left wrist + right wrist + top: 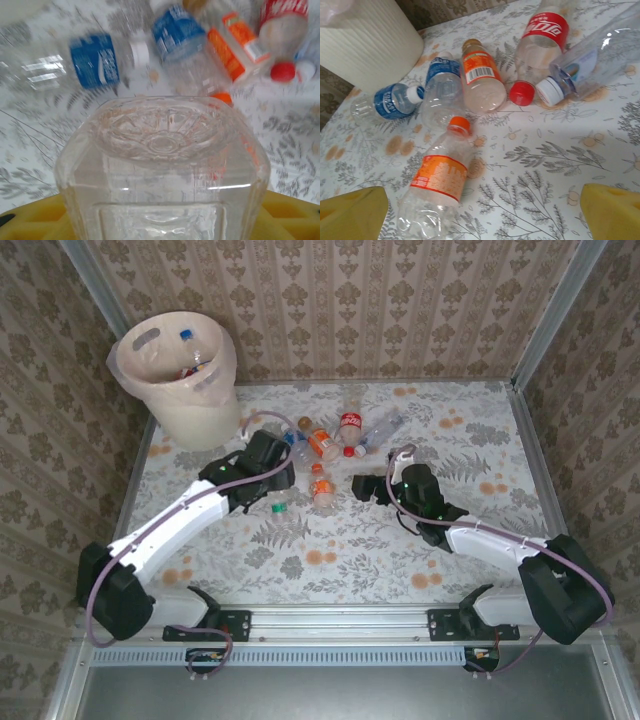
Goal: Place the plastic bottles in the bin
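Floral tabletop [350, 540]; left tool [160, 225] snug around bottle [162, 160]

Clear, glossy plastic bottles [440, 185] with shiny printed labels; matt, finely ribbed cream plastic bin [365, 45]; smooth, low-sheen printed table [545, 165] surface.

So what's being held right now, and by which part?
The left gripper clamps a clear bottle by its side walls, base end beyond the pads. The right gripper is open and empty.

The floral-patterned table [340, 545] is carrying the lined cream bin [190, 412], with plastic bottles [322, 443] lying clustered on their sides just right of the bin and a small green cap [279, 508] on the held bottle, right of and nearer than the bin.
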### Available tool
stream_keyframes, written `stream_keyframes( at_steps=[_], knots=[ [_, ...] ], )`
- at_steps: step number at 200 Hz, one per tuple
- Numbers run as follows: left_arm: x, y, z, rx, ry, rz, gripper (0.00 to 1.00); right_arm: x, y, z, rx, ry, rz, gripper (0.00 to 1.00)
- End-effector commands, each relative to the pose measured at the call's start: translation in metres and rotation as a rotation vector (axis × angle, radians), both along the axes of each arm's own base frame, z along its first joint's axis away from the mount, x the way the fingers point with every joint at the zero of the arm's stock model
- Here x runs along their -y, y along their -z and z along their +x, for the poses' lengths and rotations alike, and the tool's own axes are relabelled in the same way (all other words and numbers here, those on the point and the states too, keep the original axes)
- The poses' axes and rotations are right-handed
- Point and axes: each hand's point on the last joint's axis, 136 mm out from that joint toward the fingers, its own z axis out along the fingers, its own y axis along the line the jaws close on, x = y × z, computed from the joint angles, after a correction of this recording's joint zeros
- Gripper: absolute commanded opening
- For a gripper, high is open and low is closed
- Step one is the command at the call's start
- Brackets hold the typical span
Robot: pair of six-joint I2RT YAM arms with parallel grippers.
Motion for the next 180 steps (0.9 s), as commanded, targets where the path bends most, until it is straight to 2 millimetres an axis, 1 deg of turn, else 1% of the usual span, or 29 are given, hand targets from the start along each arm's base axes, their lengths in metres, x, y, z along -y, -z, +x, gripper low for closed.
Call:
stream_keyframes(
  at_steps=[1,26,59,66,71,73,78,104,134,161,180],
  knots=[
    [-0.033,-0.035,0.009,0.102,-0.06,0.068,0.63,-0.011,-0.023,0.009,0.047,-0.012,0.054,1.0],
    [-0.06,-0.069,0.022,0.203,-0.135,0.06,0.63,-0.013,-0.026,0.013,0.05,-0.013,0.058,1.0],
    [-0.083,-0.114,0.04,0.325,-0.204,0.039,0.63,-0.016,-0.032,0.016,0.055,-0.015,0.059,1.0],
    [-0.087,-0.126,0.044,0.358,-0.217,0.035,0.63,-0.016,-0.034,0.017,0.06,-0.016,0.059,1.0],
    [-0.086,-0.134,0.047,0.382,-0.215,0.029,0.63,-0.016,-0.035,0.017,0.064,-0.016,0.057,1.0],
    [-0.093,-0.137,0.049,0.39,-0.233,0.032,0.63,-0.017,-0.036,0.017,0.065,-0.017,0.055,1.0],
    [-0.098,-0.146,0.053,0.416,-0.244,0.03,0.63,-0.017,-0.038,0.018,0.068,-0.018,0.054,1.0],
    [-0.112,-0.191,0.069,0.538,-0.279,0.001,0.63,-0.016,-0.045,0.019,0.084,-0.016,0.047,1.0],
    [-0.126,-0.218,0.091,0.586,-0.313,0.008,0.62,-0.012,-0.046,0.017,0.089,-0.001,0.045,1.0],
    [-0.145,-0.24,0.111,0.648,-0.358,0.02,0.62,-0.006,-0.046,0.014,0.094,0.018,0.037,1.0],
    [-0.156,-0.252,0.128,0.684,-0.368,0.028,0.62,-0.002,-0.047,0.013,0.1,0.03,0.035,1.0]
  ],
)
